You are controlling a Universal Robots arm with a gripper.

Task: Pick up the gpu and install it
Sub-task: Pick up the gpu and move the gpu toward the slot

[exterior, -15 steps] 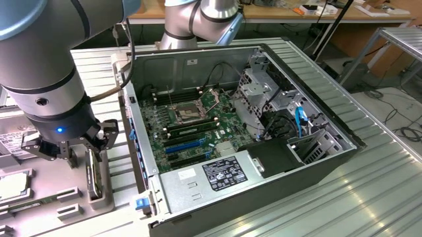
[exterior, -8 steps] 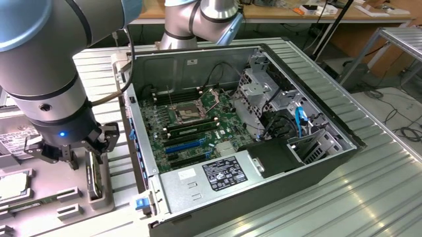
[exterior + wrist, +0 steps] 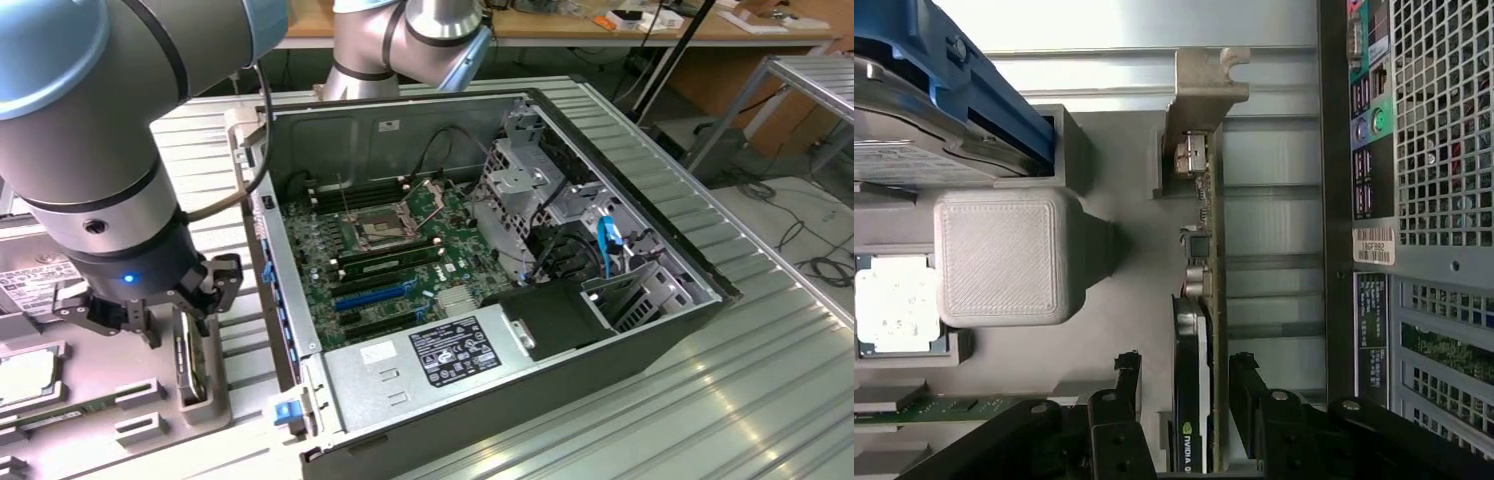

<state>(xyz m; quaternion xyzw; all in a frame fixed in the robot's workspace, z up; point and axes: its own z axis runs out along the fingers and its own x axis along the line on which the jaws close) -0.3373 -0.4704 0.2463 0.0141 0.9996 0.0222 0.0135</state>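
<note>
1. Exterior view: the hand [image 3: 171, 325] hangs low over the grey parts holder [image 3: 147, 425] on the surface [image 3: 774, 400], at the exterior view's left of the open PC case [image 3: 627, 190]. The gpu [image 3: 188, 365] stands on edge in a holder slot, just under the hand. The motherboard [image 3: 387, 240] lies exposed in the case.
2. Wrist view: the hand [image 3: 1189, 385] is open. The fingertips [image 3: 1126, 378] flank the gpu [image 3: 1206, 250], one on each side, with gaps visible and no contact. Its silver bracket [image 3: 1204, 85] is at the far end. A CPU [image 3: 894, 310] sits in a neighbouring pocket.
3. Judgement: the pick step is in hand, the grasp is not yet made and the install has not begun. The grasp calls for an even, centred squeeze across the card's faces.
</note>
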